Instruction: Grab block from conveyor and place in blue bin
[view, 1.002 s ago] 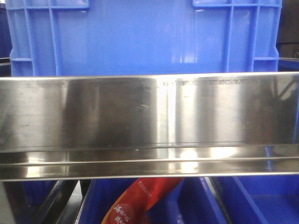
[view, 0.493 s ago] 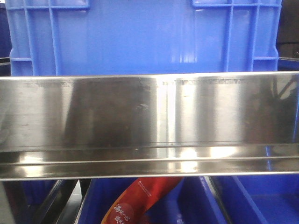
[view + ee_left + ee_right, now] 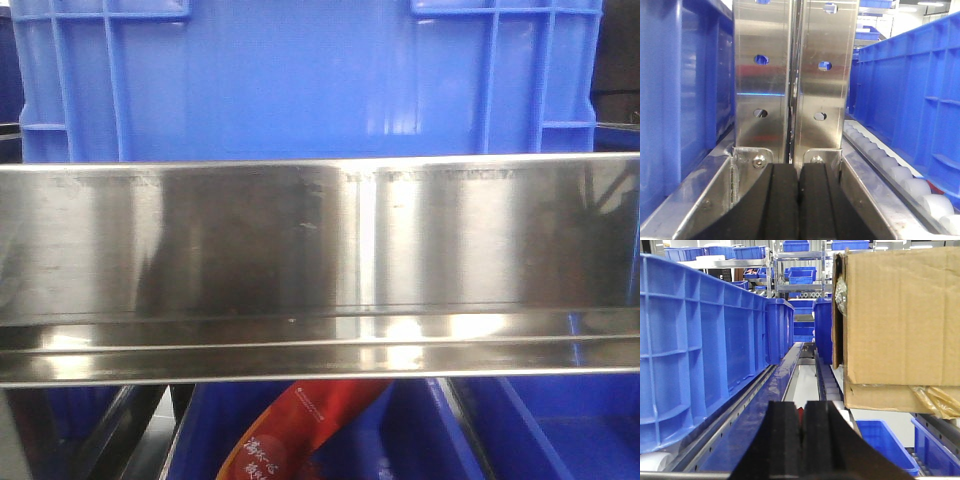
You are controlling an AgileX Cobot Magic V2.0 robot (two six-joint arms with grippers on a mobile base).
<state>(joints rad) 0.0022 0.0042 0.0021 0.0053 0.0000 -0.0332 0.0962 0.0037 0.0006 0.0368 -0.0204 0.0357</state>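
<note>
White Chinese characters are printed on the red packet (image 3: 300, 430) seen below the steel rail (image 3: 320, 260), but they are too blurred to be read.

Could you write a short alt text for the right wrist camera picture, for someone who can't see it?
Two black rubber jaws pressed together fill the bottom centre, the right gripper seen from its own wrist. A long blue plastic crate stands to its left and a brown cardboard box to its right, with a roller track running away between them toward shelves of blue bins.
</note>
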